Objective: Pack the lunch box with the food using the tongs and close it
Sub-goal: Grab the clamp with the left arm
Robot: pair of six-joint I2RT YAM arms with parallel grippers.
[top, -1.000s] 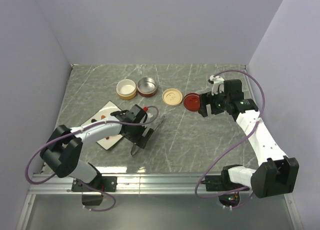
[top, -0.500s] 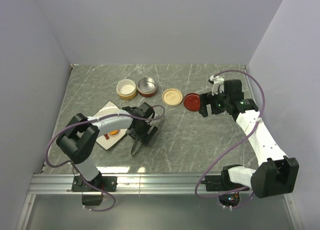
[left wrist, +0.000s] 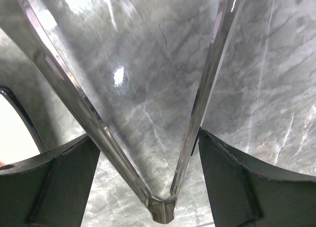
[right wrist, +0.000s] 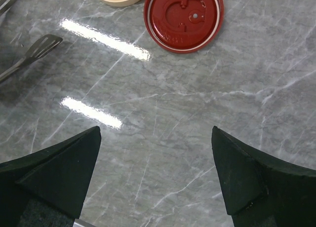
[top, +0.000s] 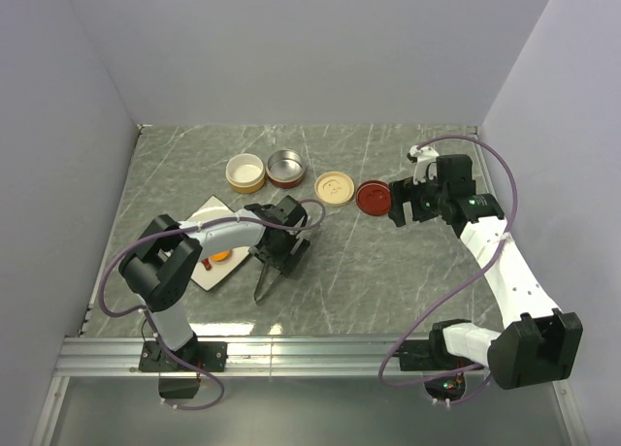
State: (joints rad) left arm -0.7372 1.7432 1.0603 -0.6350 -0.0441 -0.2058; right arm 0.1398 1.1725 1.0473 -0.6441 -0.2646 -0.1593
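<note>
Several bits of the food (top: pixel 221 256) lie on the white plate (top: pixel 212 211) at the left of the top view (an orange piece and a small red one show beside the arm). Just right of the plate, the left jaws pinch the tongs (left wrist: pixel 163 211) near the hinge, a finger (left wrist: pixel 54 182) against each blade, likely so that a squeeze works the far tips. Toward the upper middle stand the cream tub (top: pixel 245 172) and the dark red tub (top: pixel 284 168), both lidless for filling, then the cream lid (top: pixel 335 187) and the red lid (right wrist: pixel 183 17) flat on the table (top: pixel 369 271). At the right, the right jaws hang spread wide and empty just short of the red lid, probably placed there for closing.
</note>
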